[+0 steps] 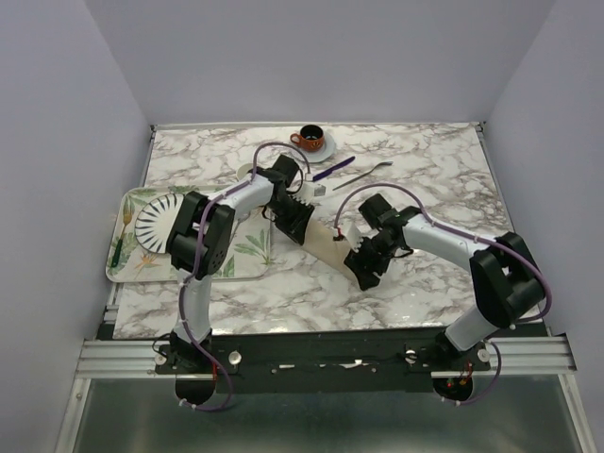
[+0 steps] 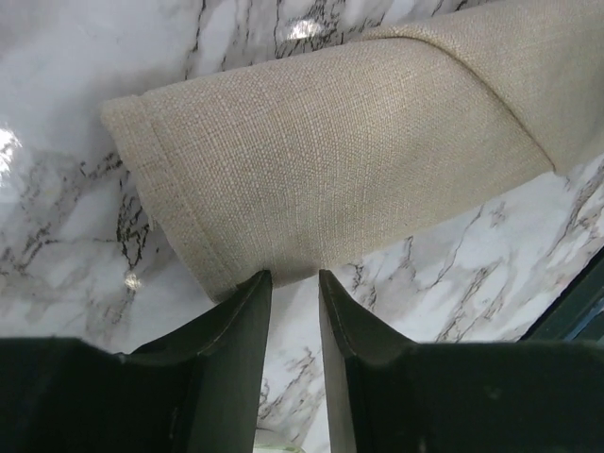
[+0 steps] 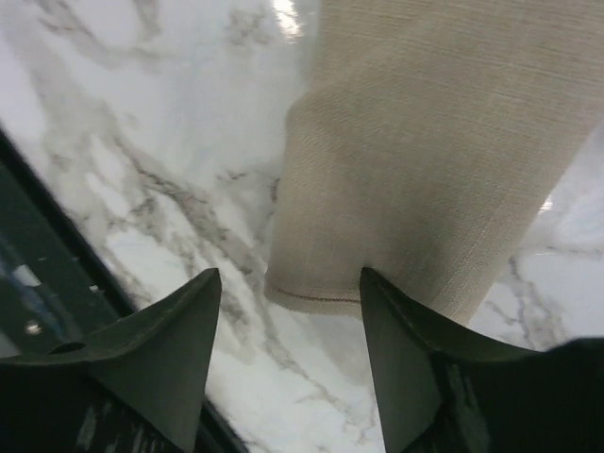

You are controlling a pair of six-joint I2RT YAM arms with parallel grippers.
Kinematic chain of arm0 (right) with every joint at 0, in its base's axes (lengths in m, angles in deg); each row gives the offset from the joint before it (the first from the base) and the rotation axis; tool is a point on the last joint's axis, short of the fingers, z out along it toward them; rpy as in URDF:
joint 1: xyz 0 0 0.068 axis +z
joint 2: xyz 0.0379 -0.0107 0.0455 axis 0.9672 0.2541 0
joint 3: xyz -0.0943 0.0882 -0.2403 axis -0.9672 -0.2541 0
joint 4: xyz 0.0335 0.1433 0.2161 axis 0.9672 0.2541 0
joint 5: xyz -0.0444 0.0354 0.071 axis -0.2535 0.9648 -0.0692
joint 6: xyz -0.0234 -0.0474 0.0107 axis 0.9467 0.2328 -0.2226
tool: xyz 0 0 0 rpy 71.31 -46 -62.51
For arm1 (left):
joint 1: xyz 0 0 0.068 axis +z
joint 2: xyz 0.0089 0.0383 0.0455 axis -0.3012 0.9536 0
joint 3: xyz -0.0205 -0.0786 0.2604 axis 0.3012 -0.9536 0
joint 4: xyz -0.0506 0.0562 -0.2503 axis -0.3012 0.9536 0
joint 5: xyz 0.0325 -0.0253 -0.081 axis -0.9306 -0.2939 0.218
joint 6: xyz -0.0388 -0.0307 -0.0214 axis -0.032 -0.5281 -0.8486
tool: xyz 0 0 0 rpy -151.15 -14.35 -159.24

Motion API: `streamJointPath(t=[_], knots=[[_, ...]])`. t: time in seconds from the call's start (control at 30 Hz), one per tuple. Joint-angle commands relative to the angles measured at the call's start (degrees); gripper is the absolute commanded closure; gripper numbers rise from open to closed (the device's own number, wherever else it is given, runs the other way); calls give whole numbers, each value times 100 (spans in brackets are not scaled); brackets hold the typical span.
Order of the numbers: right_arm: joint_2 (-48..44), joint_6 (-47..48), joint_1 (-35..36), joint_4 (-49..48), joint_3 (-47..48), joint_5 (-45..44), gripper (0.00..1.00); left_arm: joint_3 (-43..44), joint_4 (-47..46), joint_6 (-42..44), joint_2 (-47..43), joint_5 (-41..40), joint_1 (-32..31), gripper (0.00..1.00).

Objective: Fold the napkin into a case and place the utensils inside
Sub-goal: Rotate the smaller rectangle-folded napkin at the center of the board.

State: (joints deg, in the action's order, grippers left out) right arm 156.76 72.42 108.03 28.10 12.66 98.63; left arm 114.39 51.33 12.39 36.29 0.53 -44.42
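The beige napkin (image 1: 327,243) lies folded into a narrow case on the marble between my two grippers. In the left wrist view the napkin (image 2: 330,151) fills the upper frame. My left gripper (image 2: 294,276) is open a little, its tips at the cloth's long edge, with bare marble between them. Its place in the top view is beside the tray, left gripper (image 1: 302,231). My right gripper (image 3: 291,276) stands wide open at the hemmed end of the napkin (image 3: 425,151), holding nothing; the right gripper (image 1: 360,265) is near the strip's near end. The purple knife (image 1: 332,169) and silver fork (image 1: 364,176) lie behind.
A leaf-printed tray (image 1: 247,253) with a white plate (image 1: 159,223) sits at the left. A red cup on a saucer (image 1: 310,140) stands at the back. The table's dark near edge (image 3: 57,236) runs close to the right gripper.
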Motion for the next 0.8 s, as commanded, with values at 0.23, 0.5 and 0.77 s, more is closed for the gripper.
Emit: streamJointPath(t=[0.23, 0.5, 0.77], knots=[[-340, 40, -1139, 1095, 766, 786, 17, 1418, 258, 579, 398, -279, -149, 52], [855, 269, -1219, 1271, 1530, 765, 20, 1033, 707, 729, -86, -473, 9, 52], [1515, 533, -1192, 1684, 1558, 1723, 26, 471, 418, 202, -367, -78, 307, 52]])
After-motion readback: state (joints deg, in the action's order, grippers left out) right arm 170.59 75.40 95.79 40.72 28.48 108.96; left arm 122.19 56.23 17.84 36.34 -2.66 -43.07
